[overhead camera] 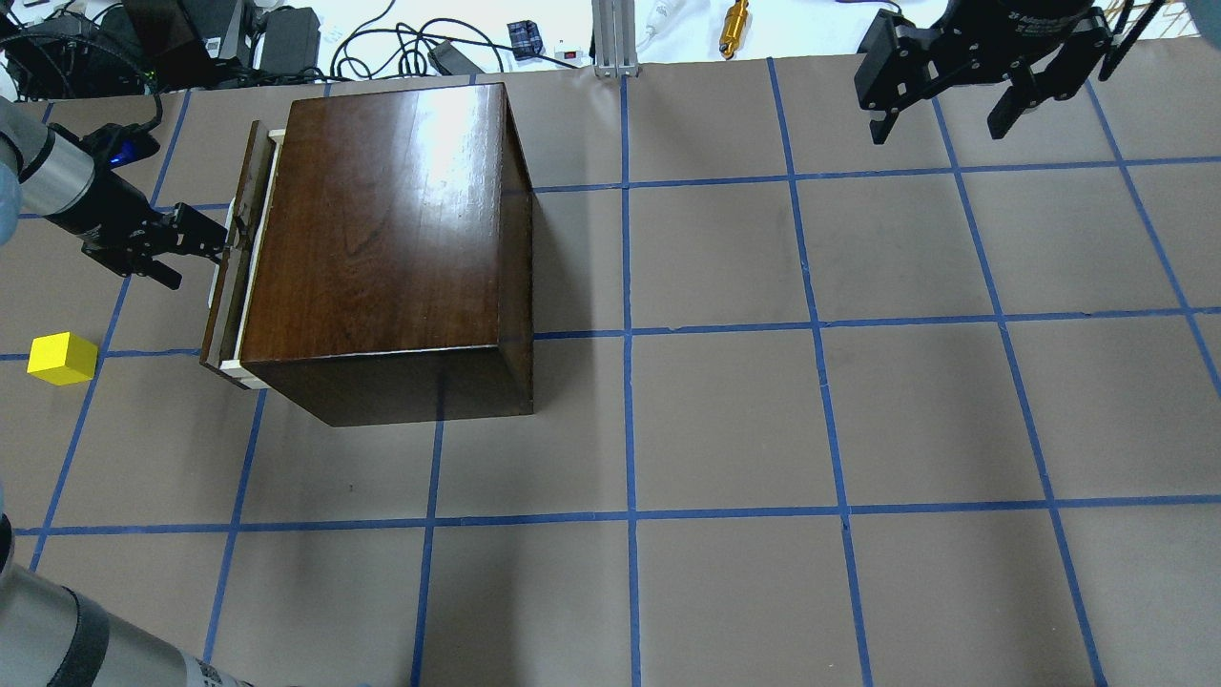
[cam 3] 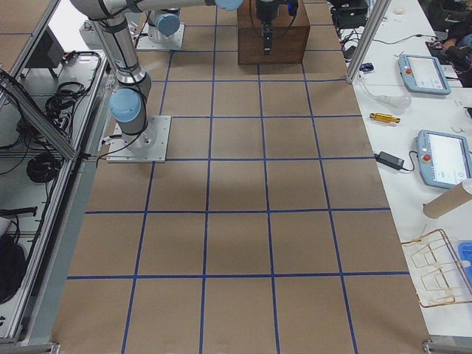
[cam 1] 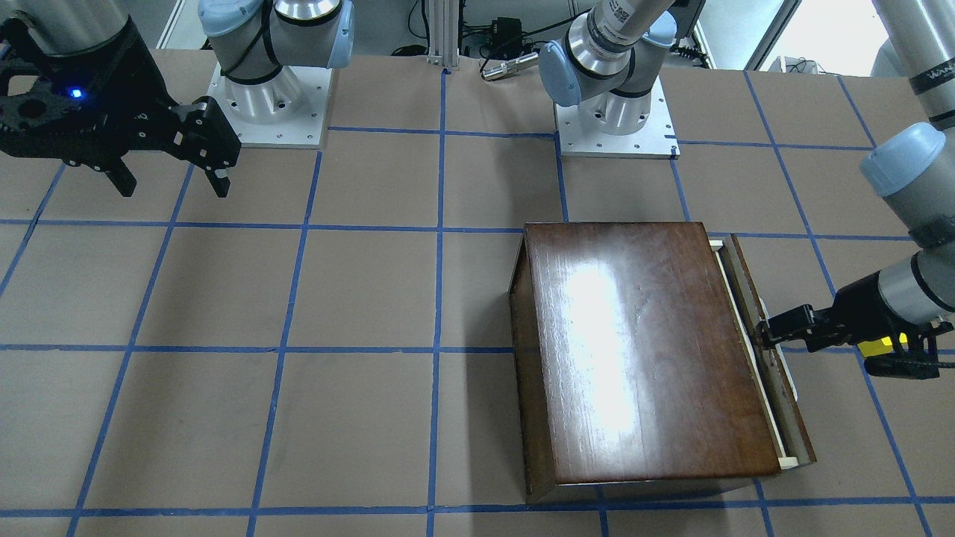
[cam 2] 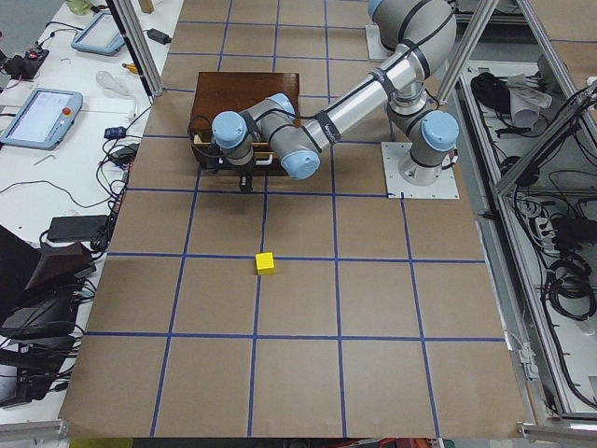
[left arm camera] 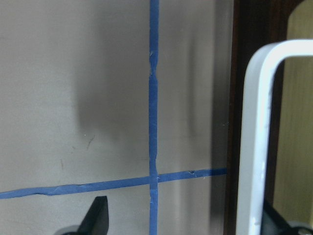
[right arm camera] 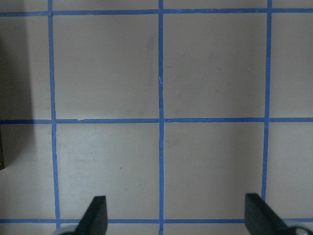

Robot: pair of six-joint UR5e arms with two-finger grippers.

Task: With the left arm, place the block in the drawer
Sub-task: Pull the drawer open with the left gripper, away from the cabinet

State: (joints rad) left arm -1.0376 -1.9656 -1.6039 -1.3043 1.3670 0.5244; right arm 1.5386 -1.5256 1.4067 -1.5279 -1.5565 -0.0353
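Observation:
The yellow block (overhead camera: 62, 359) lies on the table to the left of the dark brown box (overhead camera: 382, 239); it also shows in the exterior left view (cam 2: 266, 263). The drawer (overhead camera: 234, 258) stands out only a narrow slit, with a thin strip of pale wood showing behind its front panel. My left gripper (overhead camera: 205, 243) is at the drawer's front, level with the white handle (left arm camera: 257, 137). Its jaws stand wide apart, and the handle lies between them, close to the right finger (left arm camera: 276, 220). My right gripper (overhead camera: 944, 119) hangs open and empty over the far right of the table.
The box takes up the far left part of the table. Both arm bases (cam 1: 615, 127) are bolted at the robot's edge. Cables and a brass tool (overhead camera: 736, 24) lie beyond the far edge. Blue tape lines grid the brown surface.

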